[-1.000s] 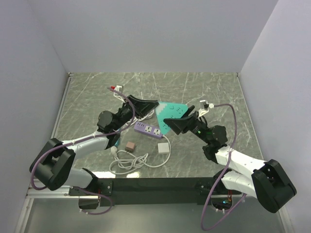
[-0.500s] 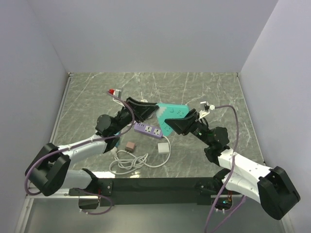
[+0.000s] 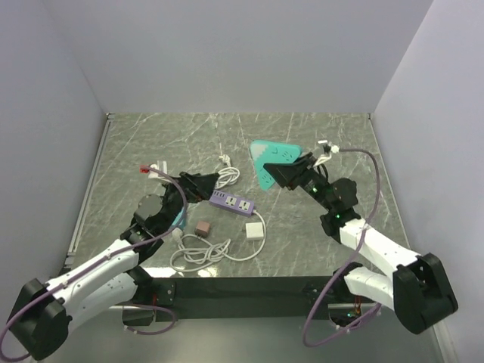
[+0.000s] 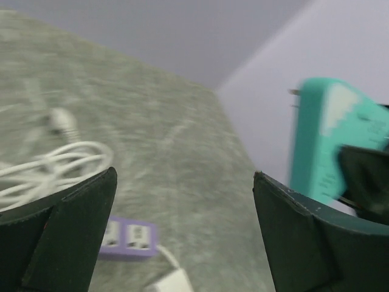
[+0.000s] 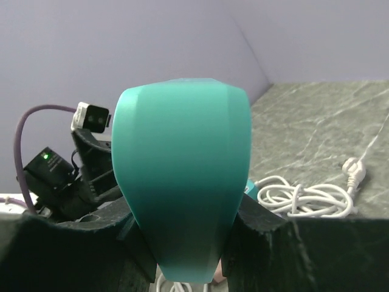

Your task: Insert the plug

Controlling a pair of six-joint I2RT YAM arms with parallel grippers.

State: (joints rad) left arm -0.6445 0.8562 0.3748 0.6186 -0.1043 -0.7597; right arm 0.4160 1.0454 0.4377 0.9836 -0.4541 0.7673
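1. Counter [image 3: 151, 144]: green marbled slab with pale walls on three sides; it fills the middle of the overhead view.

2. Left arm, fingers [image 3: 198, 184]: left of centre in the overhead view. We record them as released and spread wide. In the left wrist view both stand at the frame's lower corners, with counter and cables showing between them.

3. Right arm, fingers [image 3: 293, 172]: right of centre in the overhead view, clenched on the teal socket block [image 3: 271, 160] and holding it off the counter. In the right wrist view the block fills the middle of the frame, with a dark finger on either side.

4. Purple power strip [image 3: 231, 202]: lies flat at centre, slanting down to the right, just right of the left fingers.

5. White cable coil [image 3: 198, 254]: a loose bundle in the lower middle of the overhead view.

6. The plug [image 3: 255, 230]: a flat white square lying on the counter just below the strip's right end, apart from both sets of fingers. The strip's thin cable runs down and left into the coil.

7. Brownish-pink cube adapter [image 3: 202, 227]: left of the plug, below the strip.

8. Small pronged plug [image 3: 221, 159]: above the strip, with its own looped cable just beside it.
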